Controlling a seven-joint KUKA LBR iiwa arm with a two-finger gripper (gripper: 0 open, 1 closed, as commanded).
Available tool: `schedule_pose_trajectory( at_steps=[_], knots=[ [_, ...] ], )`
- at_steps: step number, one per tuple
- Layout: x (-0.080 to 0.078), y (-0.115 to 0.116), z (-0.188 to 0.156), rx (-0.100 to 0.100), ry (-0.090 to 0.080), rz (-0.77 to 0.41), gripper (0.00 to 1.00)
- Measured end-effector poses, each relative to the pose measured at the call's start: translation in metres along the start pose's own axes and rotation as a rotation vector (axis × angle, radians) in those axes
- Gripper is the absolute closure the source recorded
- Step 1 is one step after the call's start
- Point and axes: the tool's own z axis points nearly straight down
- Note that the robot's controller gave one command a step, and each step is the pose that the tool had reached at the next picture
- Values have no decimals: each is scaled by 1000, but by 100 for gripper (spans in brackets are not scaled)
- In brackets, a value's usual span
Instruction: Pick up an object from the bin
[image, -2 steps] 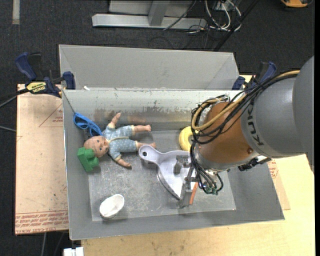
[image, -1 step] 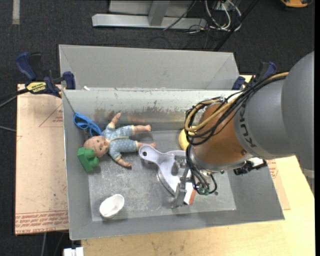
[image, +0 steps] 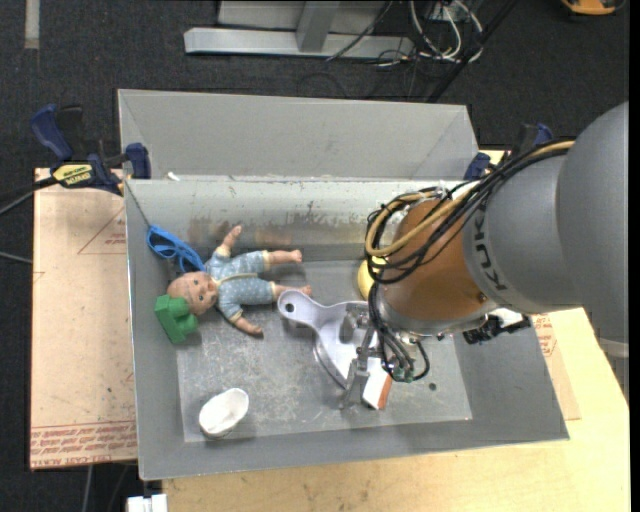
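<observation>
Found gripper (image: 362, 388) low over floor of grey metal bin (image: 300, 210), right of centre, at near edge of silver-grey spoon-shaped plastic piece (image: 315, 320). Could not judge gripper's opening or any hold. Noted blue-clad baby doll (image: 232, 285) just left of piece, green block (image: 176, 320) at its head.

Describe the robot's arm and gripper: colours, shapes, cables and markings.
The arm is thick, rounded and grey, with dark lettering. An orange cover wraps its wrist, looped by yellow and black cables. The gripper is grey metal with a white-and-orange part.
</observation>
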Motion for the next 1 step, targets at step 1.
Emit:
schedule_pose_trajectory(
  at_steps=[1],
  knots=[
    [12,-5,0,1,8,-10,100]
  ],
)
